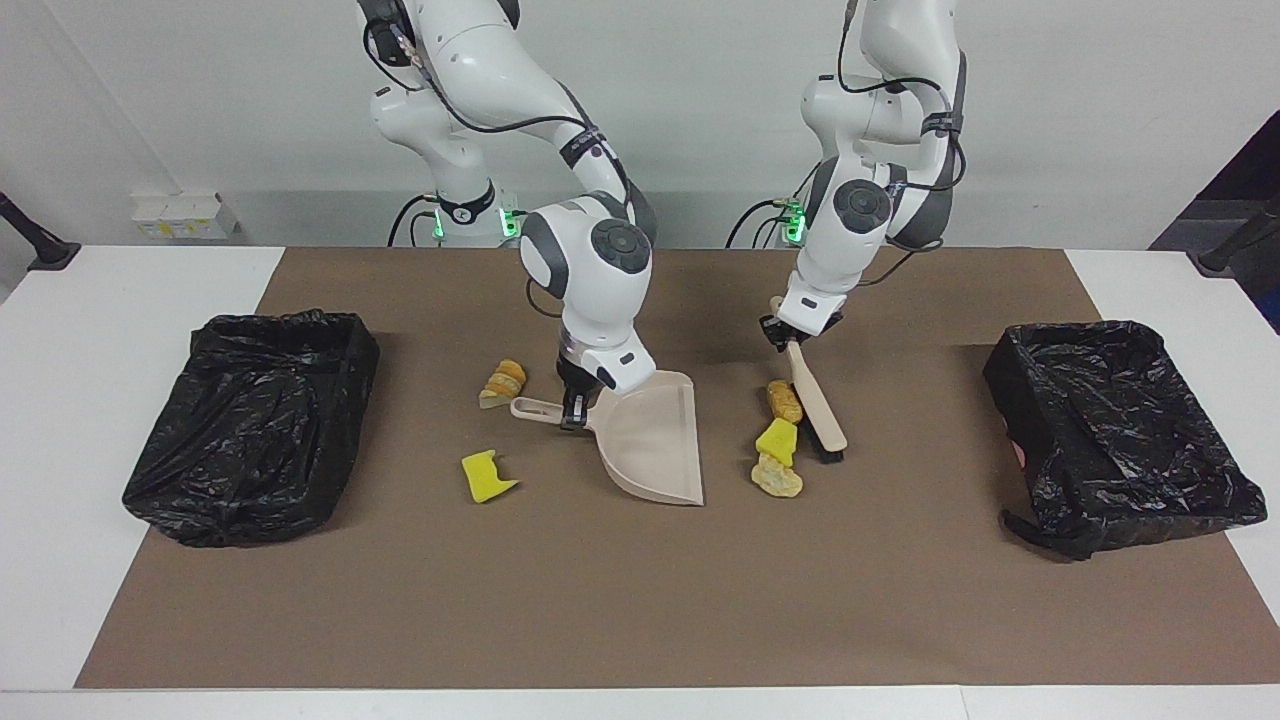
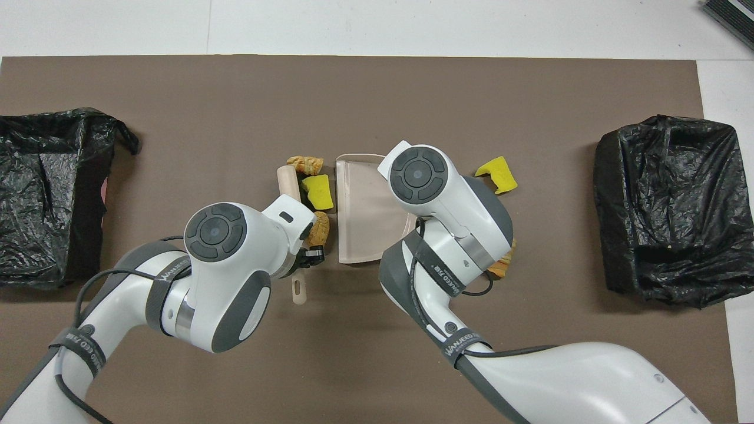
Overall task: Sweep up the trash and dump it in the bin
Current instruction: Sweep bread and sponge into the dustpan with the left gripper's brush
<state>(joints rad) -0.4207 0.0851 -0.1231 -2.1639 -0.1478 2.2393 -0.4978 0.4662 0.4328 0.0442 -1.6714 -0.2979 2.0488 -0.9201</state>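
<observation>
My left gripper (image 1: 787, 338) is shut on the handle of a wooden brush (image 1: 818, 412) whose bristles rest on the mat. Three pieces of trash lie in a row against the brush: a brown lump (image 1: 785, 400), a yellow chunk (image 1: 777, 440) and a tan lump (image 1: 778, 481). Beside them lies the beige dustpan (image 1: 655, 440), its open mouth facing them. My right gripper (image 1: 572, 412) is shut on the dustpan's handle. From overhead the row (image 2: 318, 192) sits between the brush (image 2: 288, 179) and the dustpan (image 2: 365, 206). More trash lies toward the right arm's end: a yellow chunk (image 1: 487, 477) and bread lumps (image 1: 503, 383).
Two bins lined with black bags stand on the brown mat, one (image 1: 280, 322) at the right arm's end and one (image 1: 1080, 330) at the left arm's end. White table shows around the mat.
</observation>
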